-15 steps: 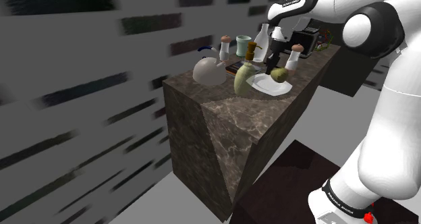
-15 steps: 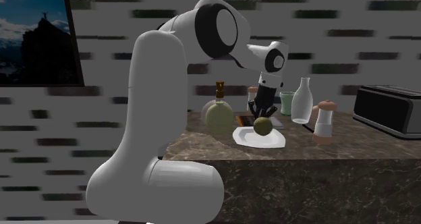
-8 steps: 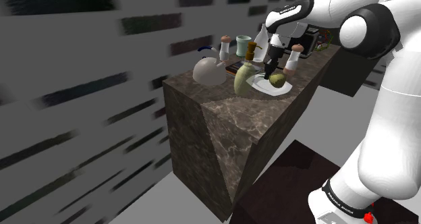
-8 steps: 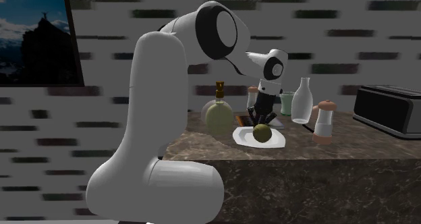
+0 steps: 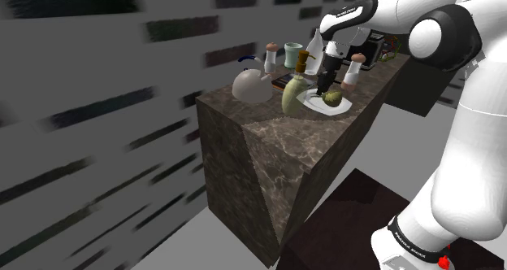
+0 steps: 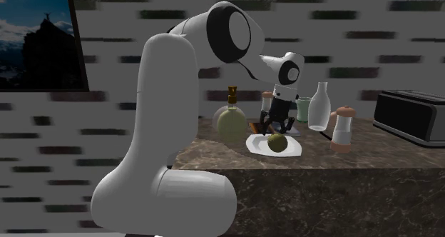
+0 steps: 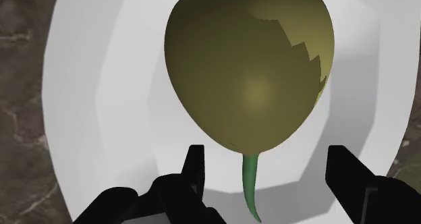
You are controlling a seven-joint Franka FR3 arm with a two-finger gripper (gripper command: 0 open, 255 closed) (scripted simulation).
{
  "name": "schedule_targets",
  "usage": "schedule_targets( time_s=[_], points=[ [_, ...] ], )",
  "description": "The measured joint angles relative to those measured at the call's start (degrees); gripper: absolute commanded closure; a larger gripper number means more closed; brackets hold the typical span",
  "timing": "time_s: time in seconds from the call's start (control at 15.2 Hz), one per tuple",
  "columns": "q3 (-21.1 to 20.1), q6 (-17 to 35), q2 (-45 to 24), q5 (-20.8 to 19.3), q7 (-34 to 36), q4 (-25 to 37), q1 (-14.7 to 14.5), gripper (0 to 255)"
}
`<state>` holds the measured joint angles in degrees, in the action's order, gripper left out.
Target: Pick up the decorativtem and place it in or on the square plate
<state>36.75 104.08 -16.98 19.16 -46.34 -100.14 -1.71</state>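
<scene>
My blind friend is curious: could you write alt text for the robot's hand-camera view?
An olive-green, pear-shaped ornament with a thin green stem lies on a white plate. The black gripper is open, its two fingers standing apart on either side of the stem without touching it. Dark marbled counter shows past the plate's edge.

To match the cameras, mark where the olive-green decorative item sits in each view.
Shoulder view: olive-green item upper right of centre, on the marble counter.
Second exterior view: olive-green item just right of centre.
Wrist view: olive-green item just ahead of the open end effector.
Shared landmark: the white plate under it.
</scene>
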Motion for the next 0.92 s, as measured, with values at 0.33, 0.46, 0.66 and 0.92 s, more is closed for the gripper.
schedule_targets(
  time_s=[0.33, 0.46, 0.66, 0.92],
  points=[
    [0.04, -0.85, -0.05, -0.05, 0.14, 0.92, 0.12, 0],
    [0.35, -3.56, 0.7, -0.69, 0.68, 3.12, 0.28, 0],
    [0.61, -6.55, 0.26, -0.69, 0.59, 6.42, 1.09, 0],
    [0.61, -7.07, 0.1, -0.65, 0.61, 7.03, 1.21, 0]
  ],
)
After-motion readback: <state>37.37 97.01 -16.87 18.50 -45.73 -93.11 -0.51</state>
